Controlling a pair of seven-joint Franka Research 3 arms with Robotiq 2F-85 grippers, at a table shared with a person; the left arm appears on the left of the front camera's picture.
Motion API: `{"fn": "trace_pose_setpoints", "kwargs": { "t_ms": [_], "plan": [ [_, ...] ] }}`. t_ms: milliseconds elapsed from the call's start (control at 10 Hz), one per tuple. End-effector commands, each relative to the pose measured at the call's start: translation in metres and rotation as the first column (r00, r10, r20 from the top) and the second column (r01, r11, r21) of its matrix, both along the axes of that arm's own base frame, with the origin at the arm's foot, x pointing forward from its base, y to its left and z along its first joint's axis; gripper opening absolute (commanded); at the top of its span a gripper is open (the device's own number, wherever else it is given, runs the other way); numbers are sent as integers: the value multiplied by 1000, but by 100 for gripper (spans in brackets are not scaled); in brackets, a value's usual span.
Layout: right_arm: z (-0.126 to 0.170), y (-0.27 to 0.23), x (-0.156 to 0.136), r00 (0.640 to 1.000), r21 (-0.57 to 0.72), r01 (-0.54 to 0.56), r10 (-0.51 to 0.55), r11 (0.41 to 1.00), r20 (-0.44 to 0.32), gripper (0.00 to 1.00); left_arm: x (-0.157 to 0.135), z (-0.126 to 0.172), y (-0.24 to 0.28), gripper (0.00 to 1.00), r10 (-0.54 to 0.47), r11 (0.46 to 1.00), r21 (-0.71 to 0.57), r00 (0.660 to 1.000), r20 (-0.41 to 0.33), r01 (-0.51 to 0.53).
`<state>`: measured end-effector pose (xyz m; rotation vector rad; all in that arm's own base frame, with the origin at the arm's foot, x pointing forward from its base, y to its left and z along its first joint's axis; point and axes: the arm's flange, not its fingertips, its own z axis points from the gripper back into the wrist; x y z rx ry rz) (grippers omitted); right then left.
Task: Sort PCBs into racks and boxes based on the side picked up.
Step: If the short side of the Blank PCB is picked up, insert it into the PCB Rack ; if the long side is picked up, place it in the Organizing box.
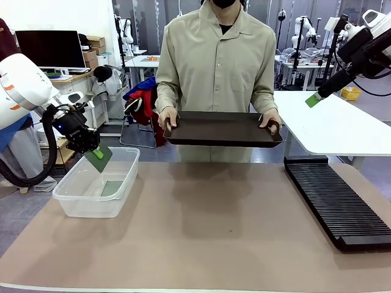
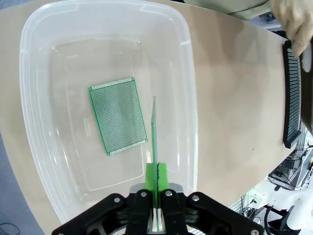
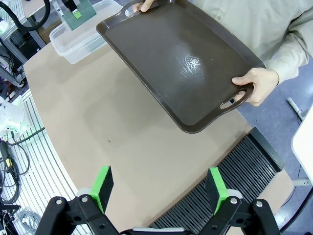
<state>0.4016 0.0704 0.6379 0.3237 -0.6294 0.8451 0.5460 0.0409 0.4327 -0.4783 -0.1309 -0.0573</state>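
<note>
- While the left gripper hangs over the clear box, its jaws are pinched fully together on the upper edge of a PCB, held edge-on and upright above the box interior, toward the wall nearest the table's middle.
- Second PCB: lies flat on the box floor, perforated face up, just beside the spot under the held board.
- Right gripper: raised high at the far right, jaws wide apart, holding nothing.
- Rack: black, slotted, at the robot's right on the table; no board is visible in it.
- Tray: dark brown, bare, held above the table's far edge by the person's two hands.
- Risk, release: dropped edge-on, the held board probably tips unpredictably; it may land on the flat board or lean against the box wall.
- Risk, rim: the board hangs close to the near-centre wall; a sideways drift before release could clip the rim and send the board onto the table.
- Risk, box: light and unsecured by the look of it; a knock from the gripper would likely shift it.
- Risk, sorting: which face was picked cannot be told from these views, so a wrong destination cannot be ruled out.
</note>
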Motion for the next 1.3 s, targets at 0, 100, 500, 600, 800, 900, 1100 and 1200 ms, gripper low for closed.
{"fn": "trace_pose_setpoints", "kwargs": {
  "t_ms": [0,100,500,600,800,900,1100,1200],
  "plan": [
    [-1,0,0,1000,15,-9,9,1000,-4,100,5,-10,4,3,34,999,-3,999,-24,-34],
    [-1,0,0,1000,15,-9,9,1000,-4,100,6,-18,3,3,52,999,10,998,-32,-52],
    [-1,0,0,1000,15,-9,9,1000,-4,100,15,-50,3,3,56,998,13,997,-55,-55],
    [-1,0,0,1000,15,-9,9,1000,-4,100,19,-57,5,3,46,999,1,998,-47,-46],
    [-1,0,0,1000,15,-9,9,1000,-4,100,31,-72,3,3,27,999,-37,998,-49,-29],
    [-1,0,0,1000,15,-9,9,1000,-4,100,35,-79,2,3,19,999,-38,999,-48,-21],
    [-1,0,0,1000,15,-9,9,1000,-4,100,40,-88,0,3,22,998,-55,1000,-14,-22],
    [-1,0,0,1000,15,-9,9,1000,-4,100,44,-94,2,3,33,999,-32,999,-7,-34]
  ]
}}
